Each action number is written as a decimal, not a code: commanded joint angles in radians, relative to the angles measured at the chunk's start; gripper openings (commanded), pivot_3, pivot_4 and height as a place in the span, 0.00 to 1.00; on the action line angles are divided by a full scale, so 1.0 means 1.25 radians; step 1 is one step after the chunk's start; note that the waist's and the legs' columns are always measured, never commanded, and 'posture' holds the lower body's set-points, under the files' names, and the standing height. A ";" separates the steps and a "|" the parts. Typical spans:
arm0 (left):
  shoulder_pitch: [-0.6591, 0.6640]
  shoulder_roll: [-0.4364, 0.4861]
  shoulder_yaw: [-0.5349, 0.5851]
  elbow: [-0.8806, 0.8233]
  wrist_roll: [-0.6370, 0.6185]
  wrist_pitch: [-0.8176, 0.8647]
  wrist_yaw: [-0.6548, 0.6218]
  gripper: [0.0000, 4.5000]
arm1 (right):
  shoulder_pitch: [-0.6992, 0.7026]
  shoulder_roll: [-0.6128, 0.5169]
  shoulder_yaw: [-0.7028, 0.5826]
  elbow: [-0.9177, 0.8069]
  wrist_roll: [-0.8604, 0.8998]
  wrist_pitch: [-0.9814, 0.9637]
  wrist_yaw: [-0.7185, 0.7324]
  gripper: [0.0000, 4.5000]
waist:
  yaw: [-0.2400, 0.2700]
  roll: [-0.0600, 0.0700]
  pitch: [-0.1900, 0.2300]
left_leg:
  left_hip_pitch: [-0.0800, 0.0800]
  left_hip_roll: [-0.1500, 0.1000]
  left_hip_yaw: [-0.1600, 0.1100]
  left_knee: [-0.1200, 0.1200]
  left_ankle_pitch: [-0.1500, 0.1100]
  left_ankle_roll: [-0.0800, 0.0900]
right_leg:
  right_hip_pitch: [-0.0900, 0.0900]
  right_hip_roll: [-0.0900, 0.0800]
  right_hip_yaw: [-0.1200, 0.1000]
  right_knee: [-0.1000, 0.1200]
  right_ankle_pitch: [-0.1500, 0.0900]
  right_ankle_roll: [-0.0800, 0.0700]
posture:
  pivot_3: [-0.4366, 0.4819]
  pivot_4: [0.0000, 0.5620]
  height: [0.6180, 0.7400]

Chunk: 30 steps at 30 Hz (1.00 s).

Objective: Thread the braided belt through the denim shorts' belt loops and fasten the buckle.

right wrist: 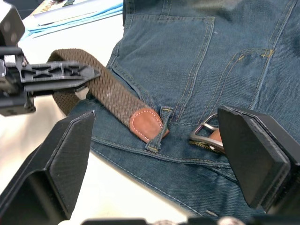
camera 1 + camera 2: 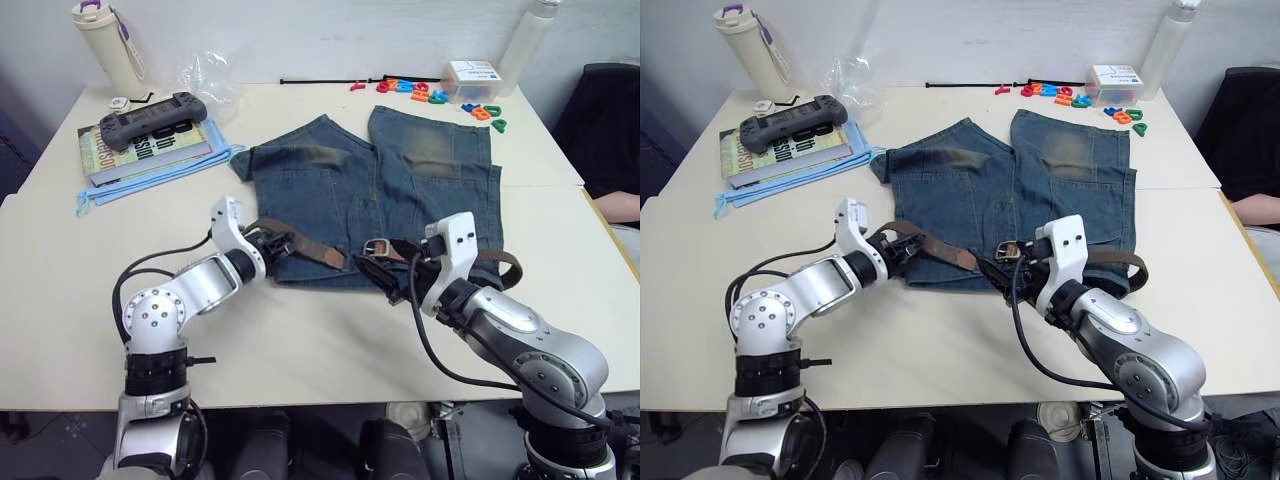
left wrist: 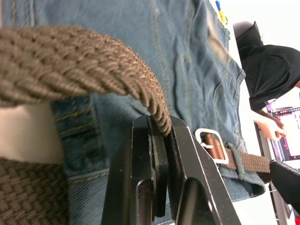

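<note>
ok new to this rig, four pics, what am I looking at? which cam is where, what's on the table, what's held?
It is a two-armed humanoid robot at a table. The two wide pictures come from a stereo camera on its head. The two close-ups come from cameras on its wrists, looking along each gripper's fingers. Denim shorts lie flat, with a braided belt along the waistband. The left gripper is shut on the belt. The right gripper is open, over the belt's tan tip and the buckle. Further back are books, a bottle and coloured letters.
</note>
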 commanded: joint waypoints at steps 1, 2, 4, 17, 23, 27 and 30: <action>0.003 -0.037 -0.010 -0.003 0.000 -0.019 -0.016 0.00 | 0.003 -0.004 -0.023 -0.052 0.015 0.000 -0.003 0.99 | 0.002 0.000 0.000 | 0.000 0.000 0.000 0.000 0.000 0.000 | 0.000 0.000 0.000 0.000 0.000 0.000 | 0.48 0.27 0.54; 0.004 -0.049 -0.011 -0.001 0.001 -0.023 -0.015 0.00 | 0.004 -0.004 -0.024 -0.053 0.016 0.001 -0.003 0.99 | 0.003 0.000 0.000 | 0.000 0.000 0.000 0.000 0.000 0.000 | 0.000 0.000 0.000 0.000 0.000 0.000 | 0.48 0.27 0.54; 0.007 -0.073 -0.020 0.004 -0.002 -0.022 -0.021 0.00 | 0.007 -0.004 -0.026 -0.056 0.017 0.003 -0.003 0.99 | 0.003 0.000 0.000 | 0.000 0.000 0.000 0.000 0.000 0.000 | 0.000 0.000 0.000 0.000 0.000 0.000 | 0.48 0.27 0.54; 0.001 -0.043 -0.101 0.003 0.190 -0.006 -0.190 0.00 | 0.029 -0.043 -0.038 -0.064 0.022 0.023 0.029 0.99 | 0.002 0.000 0.000 | 0.000 0.000 0.001 0.000 0.000 0.000 | 0.000 0.000 0.000 0.000 0.000 0.000 | 0.48 0.27 0.54; 0.004 -0.051 -0.079 -0.005 0.215 0.004 -0.200 0.00 | 0.041 -0.092 0.007 -0.054 -0.004 0.042 0.063 0.99 | 0.002 0.000 0.000 | 0.000 0.000 0.000 0.000 0.000 0.000 | 0.001 0.000 0.000 -0.001 0.000 0.000 | 0.48 0.27 0.54; 0.005 -0.060 -0.074 -0.012 0.232 0.011 -0.207 0.00 | 0.044 -0.101 0.049 -0.044 -0.030 0.044 0.081 0.99 | 0.001 0.000 0.000 | 0.000 0.000 0.000 0.000 0.000 0.000 | 0.001 0.000 0.000 0.000 0.000 0.000 | 0.48 0.27 0.54; 0.005 -0.064 -0.070 -0.016 0.241 0.015 -0.210 0.00 | 0.041 -0.102 0.090 -0.036 -0.056 0.049 0.092 0.99 | 0.001 0.000 0.000 | 0.000 0.000 0.000 0.000 0.000 0.000 | 0.001 0.000 0.000 0.000 0.000 0.000 | 0.48 0.27 0.54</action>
